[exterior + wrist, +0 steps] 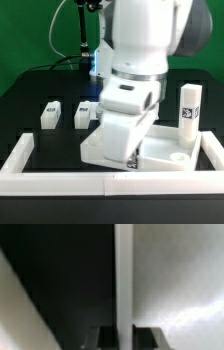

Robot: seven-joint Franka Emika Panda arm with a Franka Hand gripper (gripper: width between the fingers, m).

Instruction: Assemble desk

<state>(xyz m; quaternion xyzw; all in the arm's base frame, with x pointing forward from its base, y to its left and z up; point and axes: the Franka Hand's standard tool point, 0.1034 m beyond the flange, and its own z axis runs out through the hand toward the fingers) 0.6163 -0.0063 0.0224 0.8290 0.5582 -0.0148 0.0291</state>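
The desk panel (165, 150) lies flat at the near right, just inside the border wall (60, 180). It looks like stiff, light, slick plastic, best pinched at its thin rim. Two block legs (50, 114) lie to the left and a taller leg (188, 105) stands at the far right. The gripper (125, 332) is clamped tight on the panel's rim.

Long low white border wall (60, 182) on black table (30, 100) — green backdrop (25, 30) behind

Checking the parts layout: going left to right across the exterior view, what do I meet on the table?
small leg block → second leg block → robot arm → upright leg. The desk panel, spanning under the robot arm, is left out.
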